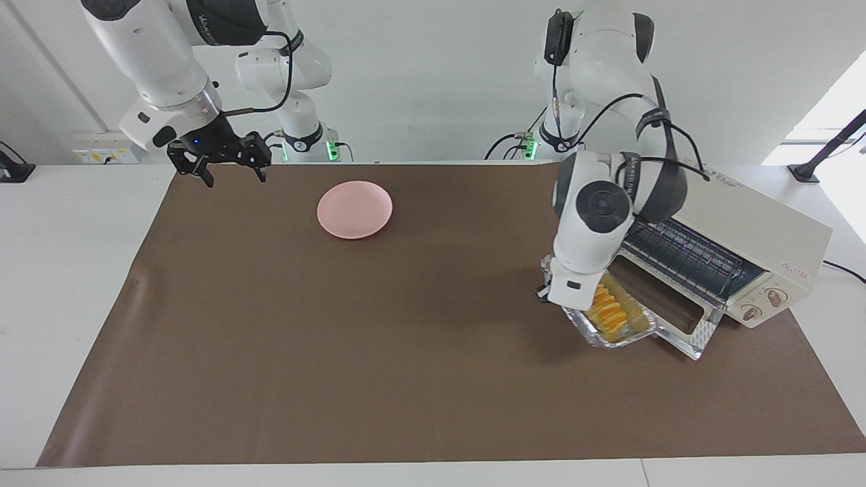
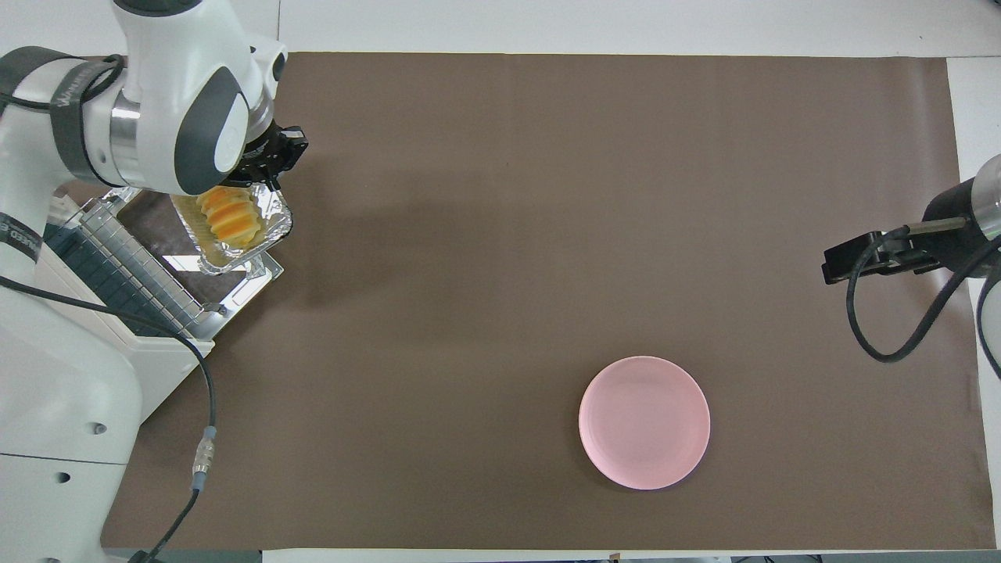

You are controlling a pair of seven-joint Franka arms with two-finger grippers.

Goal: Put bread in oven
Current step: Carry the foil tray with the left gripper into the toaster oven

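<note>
At the left arm's end of the worktop (image 1: 433,379), the oven (image 1: 751,230) stood with its glass door (image 1: 649,297) dropped open and the wire rack (image 1: 683,253) visible inside. The left hand (image 2: 270,156) was up in the air over the edge of that open door, its fingertips closed on the rim of the foil tray (image 1: 612,335). The tray hung clear of the worktop, tilted, part of it over the door and part over the brown mat (image 1: 338,338). The bread (image 1: 607,312) lay in the tray, its ridged golden-yellow segments showing just below the wrist in the facing view; in the overhead view the bread (image 2: 228,219) and the tray (image 2: 270,231) showed just beside the left arm's wrist, over the door (image 2: 156,234). The bread was not yet inside the oven.

The right hand (image 1: 220,162) waited at the right arm's end of the worktop, raised over the mat near the middle of its side edge, with its fingers spread apart and nothing between them. In the overhead view only part of it (image 2: 868,254) showed at the frame's edge.

The pink plate (image 1: 354,209) sat bare on the mat, well apart from the tray and the oven and closer to the robots than the tray.
</note>
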